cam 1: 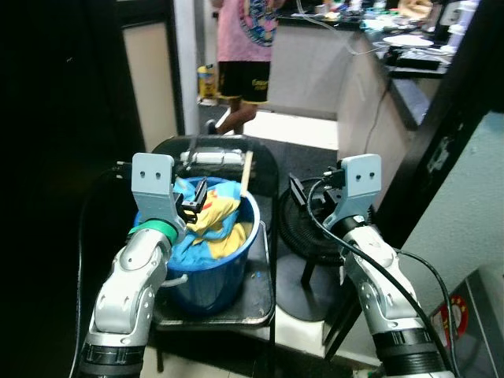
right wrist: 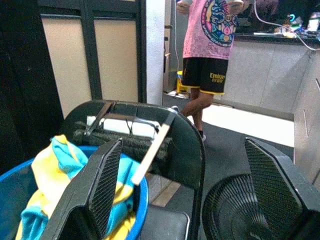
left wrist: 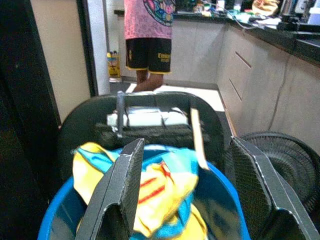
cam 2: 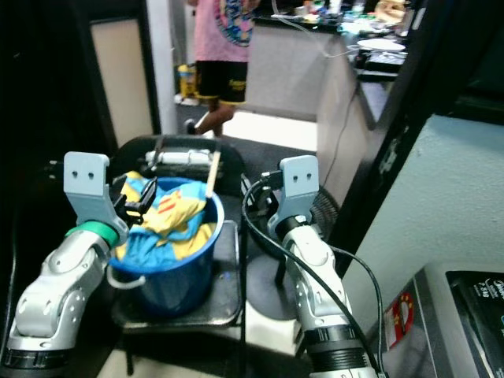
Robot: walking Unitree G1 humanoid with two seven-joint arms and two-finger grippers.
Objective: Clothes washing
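You are only just starting the wash.
Your left gripper (cam 1: pixel 194 201) is hovering open over the clothes (cam 1: pixel 214 224) in the blue bucket (cam 1: pixel 206 276); your right gripper (cam 1: pixel 303 195) is waiting open alongside.

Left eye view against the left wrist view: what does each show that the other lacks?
Left eye view alone: both silver arms, the left gripper over the blue bucket, the right gripper beside it.

Left wrist view alone: the open jaws from close up, framing the yellow and blue clothes.

Both: bucket, clothes, wooden stick, dark chair, floor fan, a person behind.
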